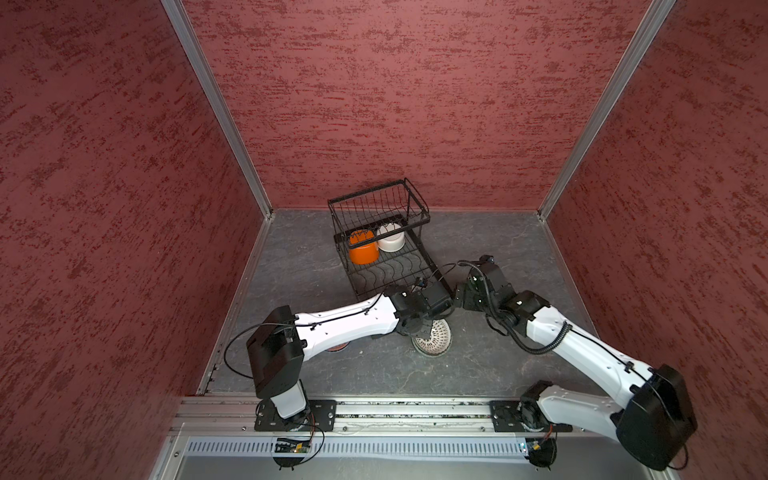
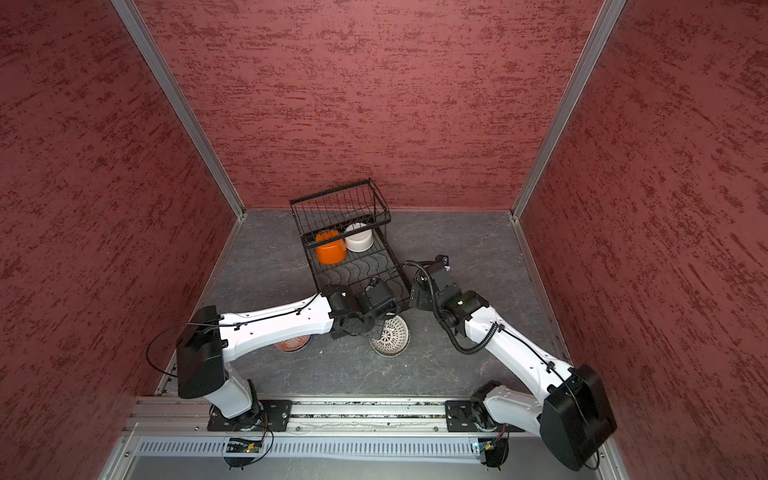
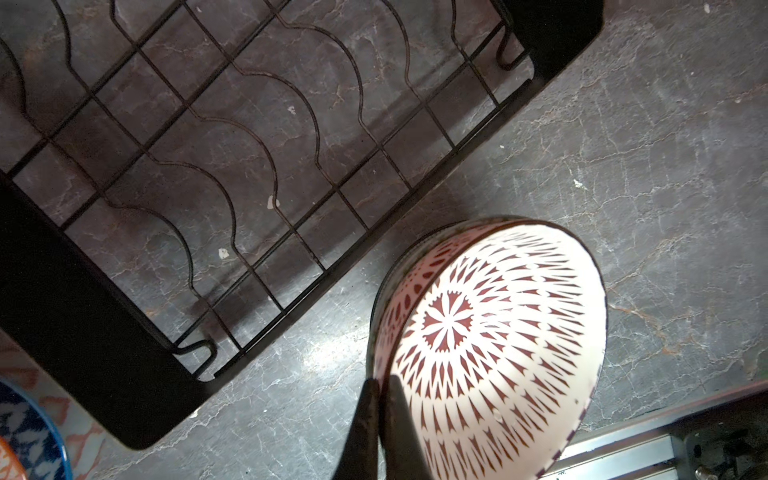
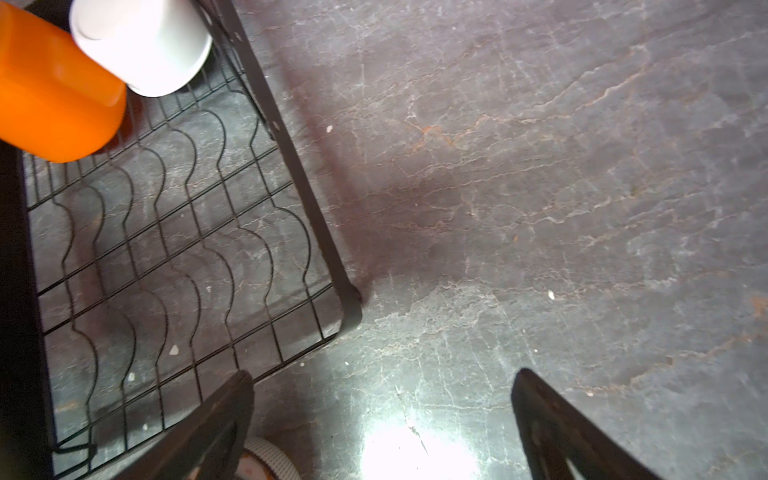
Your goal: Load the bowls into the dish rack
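Nearest, an aluminium rail (image 1: pixel 374 409) edges the grey, veined stone-look bench (image 1: pixel 374 374). Over it the left pincer (image 3: pixel 380 386) is clamped on the rim of a tilted white bowl with dark red radiating pattern (image 3: pixel 490 345), just before the black wire dish rack (image 1: pixel 384 266). The right pincer (image 4: pixel 382 374) gapes wide, empty, beside the rack's near corner. Farther in, an orange bowl (image 1: pixel 363 249) and a plain white bowl (image 1: pixel 391 239) lie in the rack's base, under its raised basket. Mottled red walls (image 1: pixel 395 104) close the room.
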`<state>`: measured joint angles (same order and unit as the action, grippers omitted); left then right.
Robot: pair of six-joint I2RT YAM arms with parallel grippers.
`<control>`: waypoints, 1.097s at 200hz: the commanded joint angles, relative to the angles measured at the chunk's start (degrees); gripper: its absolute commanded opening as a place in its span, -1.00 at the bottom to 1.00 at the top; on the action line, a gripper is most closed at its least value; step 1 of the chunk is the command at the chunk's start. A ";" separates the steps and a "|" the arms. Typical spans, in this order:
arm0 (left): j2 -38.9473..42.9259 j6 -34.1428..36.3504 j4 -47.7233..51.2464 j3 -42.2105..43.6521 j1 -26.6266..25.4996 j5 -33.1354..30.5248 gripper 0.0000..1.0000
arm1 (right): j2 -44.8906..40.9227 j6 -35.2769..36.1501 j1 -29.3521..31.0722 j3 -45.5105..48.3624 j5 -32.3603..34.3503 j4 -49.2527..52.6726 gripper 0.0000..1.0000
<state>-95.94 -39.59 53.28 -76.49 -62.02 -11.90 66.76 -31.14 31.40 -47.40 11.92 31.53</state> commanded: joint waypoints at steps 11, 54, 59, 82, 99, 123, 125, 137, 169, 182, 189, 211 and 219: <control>3.76 0.83 -4.28 0.61 0.74 0.32 -1.00 | -2.61 1.13 -0.54 -0.83 -4.51 1.90 0.90; 6.47 1.24 -8.27 2.88 2.49 3.76 -1.00 | -6.46 1.80 -0.58 -0.55 -9.52 3.65 0.81; 6.62 1.27 -8.67 3.01 2.69 4.13 -1.00 | -6.84 2.00 -0.59 -0.46 -10.39 3.52 0.80; 6.89 1.27 -9.75 3.64 3.39 5.28 -1.00 | -7.87 2.38 -0.63 -0.12 -13.70 3.05 0.71; 6.91 1.27 -10.01 3.76 3.65 5.66 -1.00 | -7.53 2.65 -0.60 -0.06 -15.15 3.36 0.63; 7.11 1.26 -10.21 4.00 3.67 5.62 -1.00 | -6.78 3.81 -0.56 0.42 -18.90 3.12 0.51; 7.16 1.31 -10.25 3.98 3.71 5.63 -1.00 | -6.70 3.91 -0.55 0.47 -19.29 3.06 0.51; 7.14 1.27 -10.37 4.17 3.76 5.74 -1.00 | -6.31 4.65 -0.61 0.79 -21.80 2.93 0.46; 7.24 1.35 -10.45 4.15 4.03 5.84 -1.00 | -6.45 5.21 -0.45 2.23 -25.24 2.92 0.36; 7.27 1.45 -10.58 4.06 4.01 5.84 -1.00 | -6.81 5.12 -0.31 2.88 -25.71 3.16 0.31; 7.37 1.54 -10.56 4.03 4.16 5.84 -1.00 | -6.95 5.16 -0.30 3.18 -25.72 3.48 0.27; 7.68 1.54 -10.56 4.07 4.24 5.79 -1.00 | -7.17 5.04 -0.11 4.04 -26.19 3.87 0.13; 7.78 1.62 -10.52 4.07 4.26 5.75 -1.00 | -7.17 4.93 -0.10 4.30 -26.83 3.72 0.09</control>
<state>-90.37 -38.68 45.39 -71.99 -58.15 -6.31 60.38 -26.46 31.29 -43.99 -12.40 34.70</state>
